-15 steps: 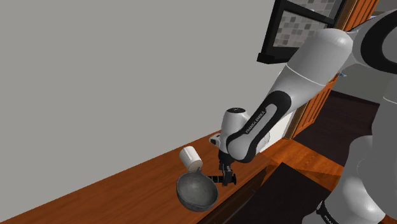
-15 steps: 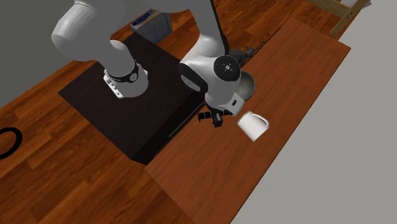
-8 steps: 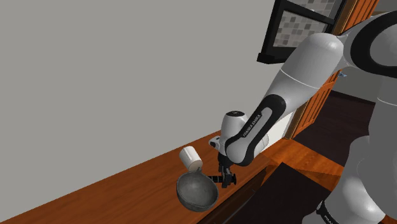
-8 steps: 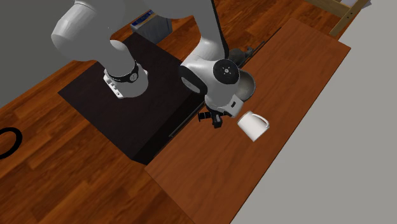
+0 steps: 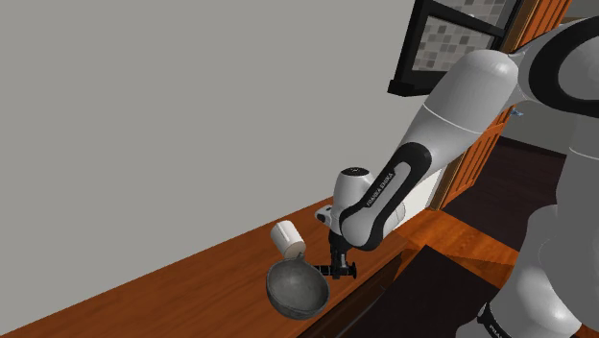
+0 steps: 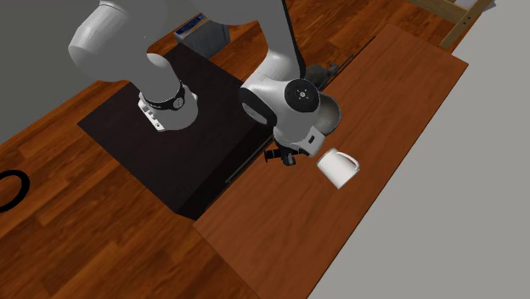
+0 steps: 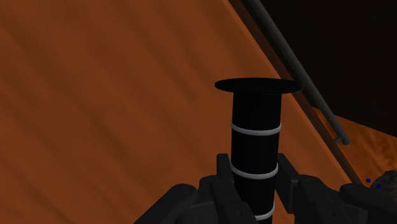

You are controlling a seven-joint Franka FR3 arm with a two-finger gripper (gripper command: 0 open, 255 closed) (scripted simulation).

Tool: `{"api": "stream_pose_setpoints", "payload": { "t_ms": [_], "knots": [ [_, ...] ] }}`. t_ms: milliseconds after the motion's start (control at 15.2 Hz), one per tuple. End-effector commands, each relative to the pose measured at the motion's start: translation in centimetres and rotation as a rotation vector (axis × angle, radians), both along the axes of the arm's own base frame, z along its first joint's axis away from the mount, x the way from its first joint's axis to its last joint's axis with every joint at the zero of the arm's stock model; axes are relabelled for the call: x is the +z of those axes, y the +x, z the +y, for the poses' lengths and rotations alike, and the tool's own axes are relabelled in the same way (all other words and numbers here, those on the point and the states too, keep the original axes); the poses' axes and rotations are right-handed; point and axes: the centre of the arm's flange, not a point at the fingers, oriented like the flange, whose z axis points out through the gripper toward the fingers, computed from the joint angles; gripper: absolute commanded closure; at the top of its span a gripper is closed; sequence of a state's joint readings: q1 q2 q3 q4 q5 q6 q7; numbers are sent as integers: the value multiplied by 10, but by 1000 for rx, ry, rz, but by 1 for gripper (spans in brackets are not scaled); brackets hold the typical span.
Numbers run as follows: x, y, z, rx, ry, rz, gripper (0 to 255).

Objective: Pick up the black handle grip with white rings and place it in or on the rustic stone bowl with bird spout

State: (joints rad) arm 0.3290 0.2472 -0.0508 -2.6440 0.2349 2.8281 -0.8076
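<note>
Clasping the grip (image 7: pixel 256 114) tight between both fingers of the gripper (image 7: pixel 254 173), just right of the bowl (image 5: pixel 296 288) at the shoulder view's lower middle; mug (image 5: pixel 287 236) just above.

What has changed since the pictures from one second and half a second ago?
The arm shifted slightly, lower in the second exterior view, and the gripper, shut on the black handle grip, moved a little with it beside the bowl. Bowl and white mug stayed where they were.
</note>
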Motion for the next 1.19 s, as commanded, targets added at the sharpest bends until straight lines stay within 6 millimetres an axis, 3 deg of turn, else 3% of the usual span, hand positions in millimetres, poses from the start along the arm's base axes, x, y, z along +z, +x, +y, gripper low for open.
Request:
{"api": "stream_pose_setpoints", "payload": {
  "t_ms": [0, 198, 1122],
  "knots": [
    [0, 0, 0, 0, 0, 0, 255],
    [0, 0, 0, 0, 0, 0, 255],
    [74, 0, 0, 0, 0, 0, 255]
  ]
}}
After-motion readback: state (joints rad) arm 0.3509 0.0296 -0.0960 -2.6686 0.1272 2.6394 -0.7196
